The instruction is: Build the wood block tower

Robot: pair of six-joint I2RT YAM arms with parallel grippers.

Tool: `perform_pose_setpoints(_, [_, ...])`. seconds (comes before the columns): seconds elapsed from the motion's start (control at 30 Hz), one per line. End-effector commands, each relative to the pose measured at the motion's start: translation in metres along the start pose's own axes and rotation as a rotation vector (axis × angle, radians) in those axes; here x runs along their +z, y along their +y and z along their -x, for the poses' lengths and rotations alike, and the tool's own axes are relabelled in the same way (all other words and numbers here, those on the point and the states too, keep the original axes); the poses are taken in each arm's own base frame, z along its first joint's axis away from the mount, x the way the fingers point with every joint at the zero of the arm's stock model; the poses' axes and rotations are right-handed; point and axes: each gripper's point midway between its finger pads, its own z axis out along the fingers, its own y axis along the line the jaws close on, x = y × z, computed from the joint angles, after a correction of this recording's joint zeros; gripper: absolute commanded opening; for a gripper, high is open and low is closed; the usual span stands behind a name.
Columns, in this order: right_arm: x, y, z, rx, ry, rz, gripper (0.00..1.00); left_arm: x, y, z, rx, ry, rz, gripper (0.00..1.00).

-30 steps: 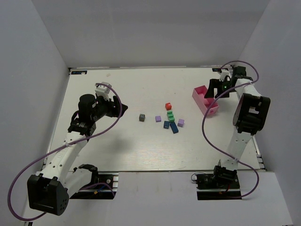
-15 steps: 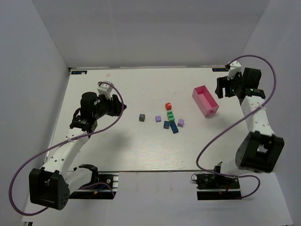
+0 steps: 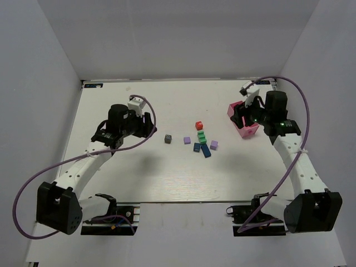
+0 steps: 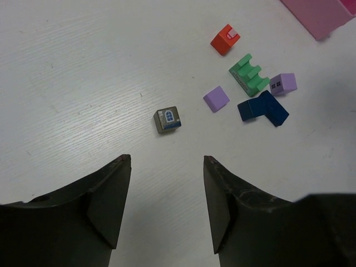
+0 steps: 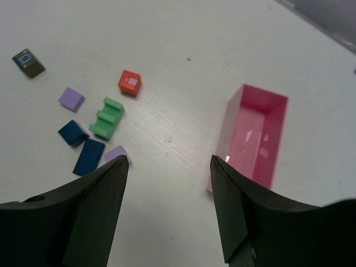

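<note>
The small wooden blocks lie loose and flat mid-table, none stacked: a red one, a green notched one, two purple ones, two dark blue ones, and a grey window block apart to the left. My left gripper is open and empty, left of the grey block. My right gripper is open and empty, hovering over the pink box's near-left side, right of the cluster. In the right wrist view the green block and red block lie ahead on the left.
The pink rectangular box stands open and empty at the right, partly under my right wrist; it also shows in the right wrist view. White walls enclose the table on three sides.
My right arm swung from the back right corner down and left to above the pink box. My left arm moved right toward the grey block. The blocks have not moved.
</note>
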Motion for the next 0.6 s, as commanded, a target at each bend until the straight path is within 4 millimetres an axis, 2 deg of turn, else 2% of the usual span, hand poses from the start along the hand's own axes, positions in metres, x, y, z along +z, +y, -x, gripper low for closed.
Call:
perform_pose_setpoints(0.0, [0.014,0.024,-0.016,0.035,0.042,0.057,0.65,0.004,-0.001,0.0,0.021,0.04,0.046,0.66])
perform_pose_setpoints(0.03, [0.02,0.036,-0.025,0.034,0.065,0.085,0.65,0.009,-0.001,-0.001,0.023,0.051,0.054,0.66])
perform_pose_setpoints(0.1, [0.029,0.039,-0.035,0.042,0.097,0.077,0.64,0.015,-0.003,-0.008,0.035,0.087,0.075,0.67])
perform_pose_setpoints(0.13, [0.032,0.048,-0.033,0.032,0.1,0.094,0.64,0.018,-0.005,-0.005,0.042,0.085,0.081,0.67])
perform_pose_setpoints(0.17, [0.036,0.046,-0.037,0.032,0.123,0.075,0.64,0.025,-0.006,-0.008,0.042,0.107,0.104,0.67])
perform_pose_setpoints(0.33, [0.042,0.052,-0.031,0.052,0.158,0.057,0.59,0.048,-0.005,-0.013,0.063,0.17,0.193,0.66])
perform_pose_setpoints(0.43, [0.041,0.057,-0.018,0.063,0.14,0.055,0.55,0.062,-0.003,-0.019,0.06,0.194,0.24,0.62])
perform_pose_setpoints(0.47, [0.042,0.059,-0.017,0.069,0.14,0.057,0.55,0.064,0.0,-0.023,0.06,0.206,0.252,0.6])
perform_pose_setpoints(0.5, [0.042,0.06,-0.017,0.069,0.138,0.057,0.5,0.068,-0.005,-0.023,0.067,0.209,0.244,0.59])
perform_pose_setpoints(0.57, [0.041,0.064,-0.021,0.071,0.138,0.062,0.5,0.076,-0.003,-0.025,0.066,0.218,0.271,0.59])
